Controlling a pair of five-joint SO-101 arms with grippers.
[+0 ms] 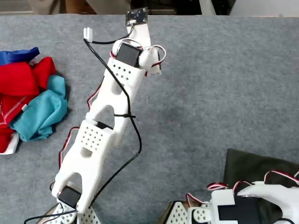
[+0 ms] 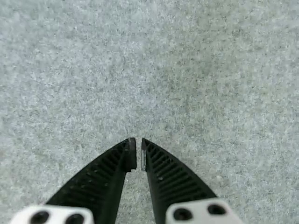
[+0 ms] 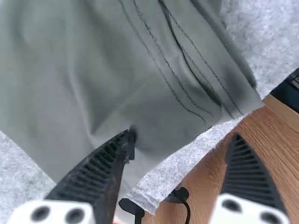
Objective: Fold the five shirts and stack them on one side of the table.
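Right gripper (image 3: pixel 183 140), spread, hangs over the green shirt (image 1: pixel 254 165), lower right; likely limp, best pinched at its hem (image 3: pixel 229 79). Left gripper (image 2: pixel 138 151) closed, empty.

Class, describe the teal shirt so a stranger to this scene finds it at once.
On the grey table, look to the crumpled heap at the high view's left edge. The teal shirt forms the heap's right part, beside the red shirt; it alone is teal.
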